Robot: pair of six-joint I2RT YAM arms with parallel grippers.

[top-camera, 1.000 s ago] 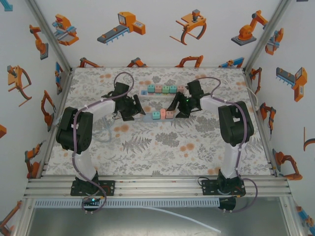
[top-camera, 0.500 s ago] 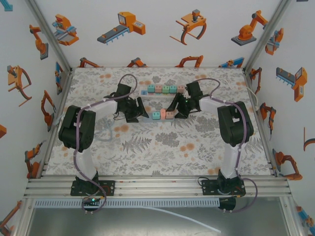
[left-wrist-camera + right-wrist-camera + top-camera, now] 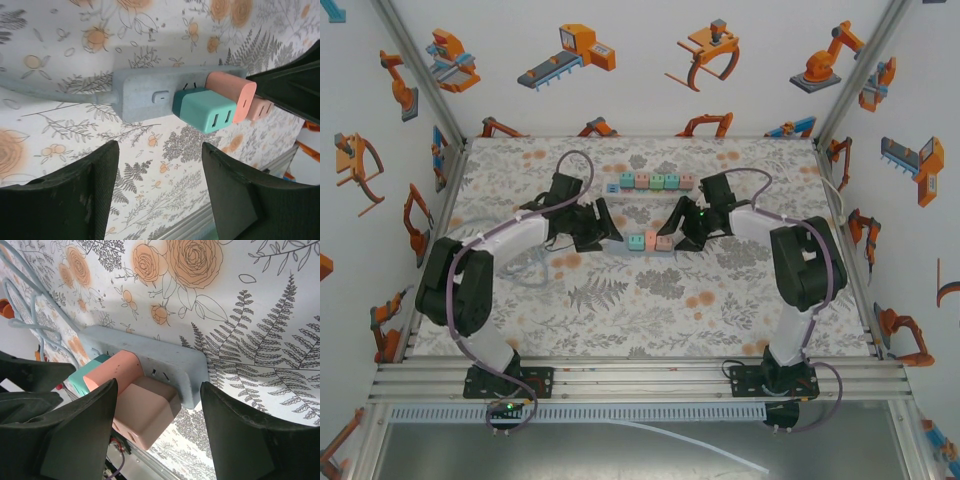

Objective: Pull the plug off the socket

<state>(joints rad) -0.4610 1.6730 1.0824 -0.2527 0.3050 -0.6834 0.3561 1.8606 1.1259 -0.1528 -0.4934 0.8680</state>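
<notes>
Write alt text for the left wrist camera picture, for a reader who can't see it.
A gray power strip lies on a floral table with a teal plug and two pink plugs sticking out of it side by side. The left gripper hovers in the foreground, jaws open and empty, facing the teal plug.

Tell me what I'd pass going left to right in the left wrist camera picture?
Grey cable → grey power strip → teal plug → orange plug → small pink plug.
</notes>
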